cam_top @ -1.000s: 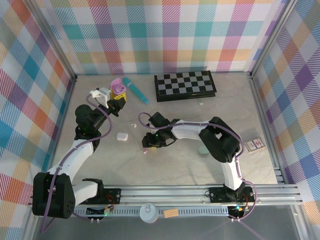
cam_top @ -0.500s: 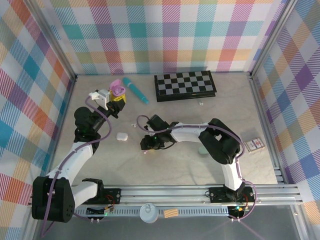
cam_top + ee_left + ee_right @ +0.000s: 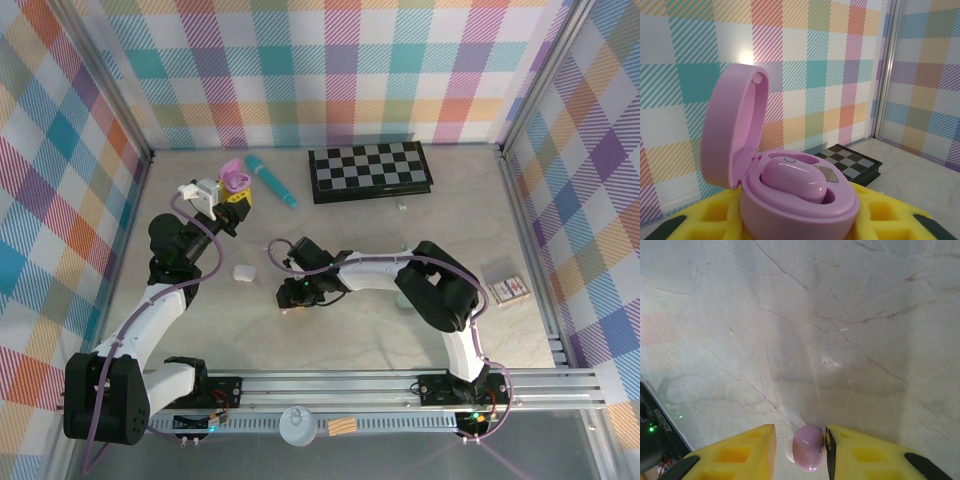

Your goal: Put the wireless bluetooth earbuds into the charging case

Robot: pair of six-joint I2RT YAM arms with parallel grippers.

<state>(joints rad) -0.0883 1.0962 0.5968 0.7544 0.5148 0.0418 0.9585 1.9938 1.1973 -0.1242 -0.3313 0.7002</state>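
Low in the right wrist view, between the yellow fingers of the right gripper: one pink earbud lying on the desk, touching the finger at frame right, with a sliver of gap to the finger at frame left. Jaws narrowly apart, not clamped on it. In the top view, this spot at centre frame, just below and right of a white case. Upper left of that view: left gripper closed on the pink charging case, lid up, well apart from the loose bud. Seated inside it, a second earbud, also pink. Counted: two pink earbuds, one pink case, one white case, one teal stick, one chessboard, one card box
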